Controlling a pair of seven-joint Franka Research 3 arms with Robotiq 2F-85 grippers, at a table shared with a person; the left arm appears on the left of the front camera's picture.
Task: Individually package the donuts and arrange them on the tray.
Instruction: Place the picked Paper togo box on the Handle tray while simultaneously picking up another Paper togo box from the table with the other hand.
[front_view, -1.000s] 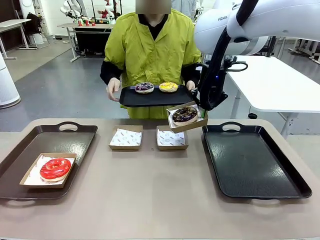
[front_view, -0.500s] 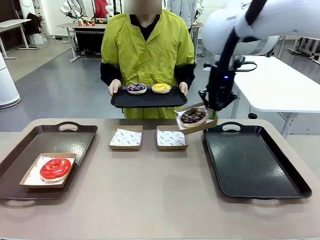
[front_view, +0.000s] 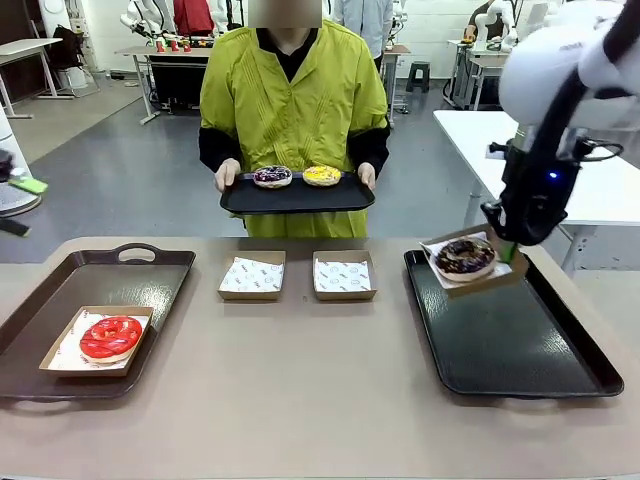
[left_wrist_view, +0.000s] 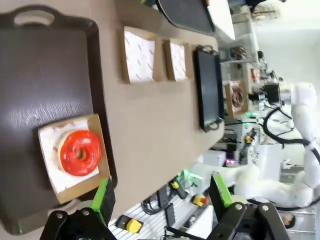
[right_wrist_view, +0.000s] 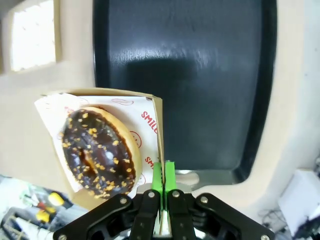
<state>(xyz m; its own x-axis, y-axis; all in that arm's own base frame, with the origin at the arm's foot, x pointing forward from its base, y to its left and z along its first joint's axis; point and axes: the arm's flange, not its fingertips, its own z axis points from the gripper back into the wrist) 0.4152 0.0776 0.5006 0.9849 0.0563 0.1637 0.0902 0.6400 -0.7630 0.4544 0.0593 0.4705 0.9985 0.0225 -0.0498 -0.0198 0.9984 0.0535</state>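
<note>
Right arm has swung right since the earlier frame. The boxed chocolate donut (front_view: 465, 256) went from over the table's (front_view: 300, 400) far middle to over the near-left corner of the black tray (front_view: 520, 340), which lies along the table's right edge. The person's serving tray (front_view: 295, 197) has shifted slightly left and up.

Right jaws are pinched together on one wall of the box (front_view: 490, 282), which is tilted with the nut-topped donut inside on printed paper. The box is clear of the tray.

Left jaws are wide apart with nothing between them, above the near end of the brown tray (front_view: 130, 280) at the table's left edge. The red donut (front_view: 110, 336) sits in its own box (front_view: 60, 362) on that tray's near-right part.

Two empty lined boxes (front_view: 252, 276) (front_view: 344, 276) lie side by side at the far middle of the table.

The purple-sprinkled donut (front_view: 272, 176) and yellow donut (front_view: 322, 175) are unboxed on the serving tray, held by the person's hands (front_view: 228, 172) beyond the far edge.
</note>
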